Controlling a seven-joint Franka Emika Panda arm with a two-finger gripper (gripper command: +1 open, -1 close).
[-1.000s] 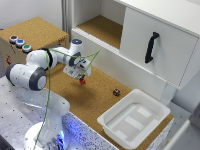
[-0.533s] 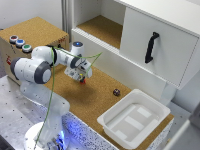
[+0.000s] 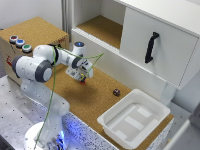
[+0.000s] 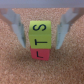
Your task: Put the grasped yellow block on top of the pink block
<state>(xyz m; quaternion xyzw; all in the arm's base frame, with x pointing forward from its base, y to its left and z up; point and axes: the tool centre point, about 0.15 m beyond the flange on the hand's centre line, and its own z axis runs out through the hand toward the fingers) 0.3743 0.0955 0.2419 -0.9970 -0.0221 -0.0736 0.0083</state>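
Observation:
In the wrist view the yellow block [image 4: 40, 33], marked with dark letters, sits squarely on top of the pink block [image 4: 40, 54] on the cork surface. My gripper [image 4: 41, 42] straddles the yellow block. Its fingers [image 4: 19, 29] stand on either side with a thin strip of cork showing between each finger and the block, so the gripper is open. In the exterior view the gripper [image 3: 80, 76] is low over the cork, with the pink block [image 3: 82, 81] just showing under it. The yellow block shows between the fingers there.
A small dark maroon round object [image 3: 116, 92] lies on the cork toward the exterior view's right. A white tray [image 3: 150, 107] stands in front of it. A white cabinet with a black handle [image 3: 151, 47] is behind. A box with coloured buttons [image 3: 20, 44] stands at the left.
The gripper has come down toward the cork over the pink block. The arm's elbow has hardly shifted.

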